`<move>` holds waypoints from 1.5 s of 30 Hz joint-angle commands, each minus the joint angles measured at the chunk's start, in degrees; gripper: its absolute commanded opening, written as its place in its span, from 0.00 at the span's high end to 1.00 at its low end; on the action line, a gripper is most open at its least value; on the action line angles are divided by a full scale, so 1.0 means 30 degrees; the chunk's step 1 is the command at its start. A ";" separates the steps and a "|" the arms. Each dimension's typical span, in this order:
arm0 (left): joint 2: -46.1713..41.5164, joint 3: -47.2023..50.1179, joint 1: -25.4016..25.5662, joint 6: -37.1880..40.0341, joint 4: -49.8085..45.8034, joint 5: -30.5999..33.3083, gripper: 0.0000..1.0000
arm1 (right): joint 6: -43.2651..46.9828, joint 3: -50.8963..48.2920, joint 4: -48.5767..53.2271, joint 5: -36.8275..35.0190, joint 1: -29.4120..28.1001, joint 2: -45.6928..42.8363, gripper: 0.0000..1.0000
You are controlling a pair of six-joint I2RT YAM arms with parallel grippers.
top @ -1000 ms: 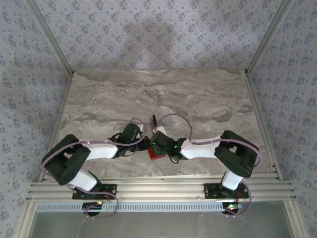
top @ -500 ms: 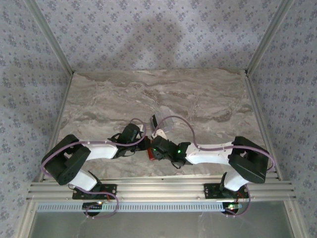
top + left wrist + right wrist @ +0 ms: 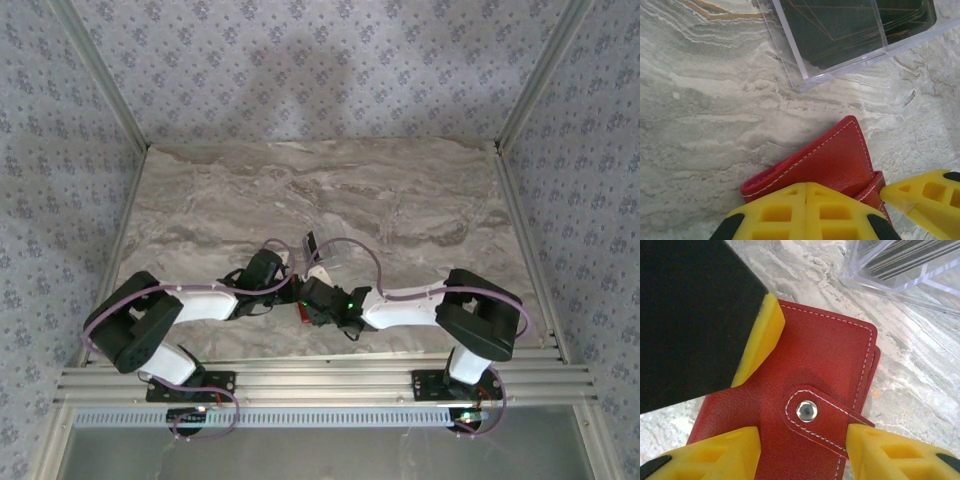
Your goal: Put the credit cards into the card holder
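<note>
Red card holder (image 3: pixel 820 355) lies closed on the marble table (image 3: pixel 705 125), snap tab (image 3: pixel 825 417) folded across its cover. Left pincer (image 3: pixel 806 195) has its fingers together, tips resting on top of the holder. Right pincer (image 3: pixel 800 440) has its fingers apart, one over the holder's cover and the other just beside the tab's end. Credit cards (image 3: pixel 840 25) sit stacked in a clear box (image 3: pixel 812 80) near the holder's far edge, not touching it.

Marble table (image 3: pixel 400 190): card holder (image 3: pixel 825 350), clear box (image 3: pixel 840 67)
</note>
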State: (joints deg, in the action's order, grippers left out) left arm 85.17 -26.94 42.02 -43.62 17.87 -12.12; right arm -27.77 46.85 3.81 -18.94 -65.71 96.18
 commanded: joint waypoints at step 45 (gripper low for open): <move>0.0399 0.1034 0.0942 0.0881 -0.1481 0.0264 1.00 | -0.5743 -0.4904 -0.0119 -0.3824 0.2249 -0.4001 1.00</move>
State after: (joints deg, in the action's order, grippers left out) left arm 84.44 -24.60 43.13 -42.92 21.30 -11.09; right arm -38.22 36.21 0.82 -22.48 -59.86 86.61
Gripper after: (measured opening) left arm 0.042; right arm 0.066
